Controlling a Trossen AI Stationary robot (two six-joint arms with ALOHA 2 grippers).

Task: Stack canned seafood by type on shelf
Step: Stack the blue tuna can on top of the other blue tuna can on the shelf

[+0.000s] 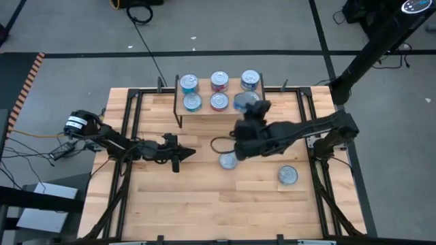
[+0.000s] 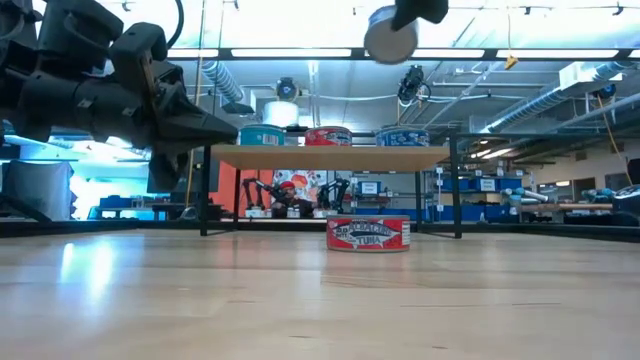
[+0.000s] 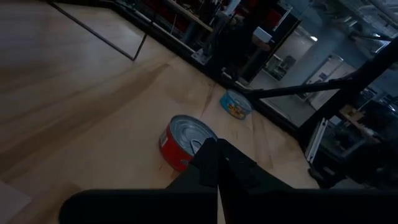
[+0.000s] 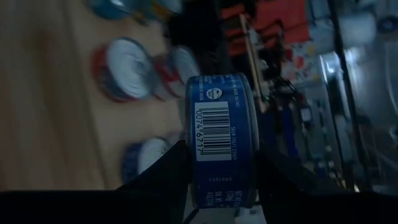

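The shelf (image 1: 203, 91) stands at the table's far middle with a back and a front row of tins on its plank (image 2: 330, 157): blue (image 1: 187, 83), red (image 1: 219, 80) and dark-blue (image 1: 250, 79) behind, blue (image 1: 193, 102), red and dark-blue in front. My right gripper (image 1: 246, 106) is shut on a dark-blue tin (image 4: 221, 137) high above the shelf's right front place (image 2: 392, 40). A red tin (image 1: 227, 161) and a blue tin (image 1: 288, 175) stand on the table. My left gripper (image 1: 191, 152) is shut and empty, left of the red tin (image 3: 186, 140). My right gripper pinches the dark-blue tin by its two flat faces (image 4: 189, 155) between the two fingers (image 4: 165, 177). The tin's barcoded side label faces the wrist camera. The tin is tilted toward standing on edge and is lifted clear of the shelf, its silver face (image 2: 390, 42) toward the table's near side.
Black metal frame rails (image 1: 129, 116) run along the table's left and right sides. The right arm (image 1: 306, 129) reaches across the table's right half toward the shelf. There is bare wood (image 1: 204, 204) across the table's near half.
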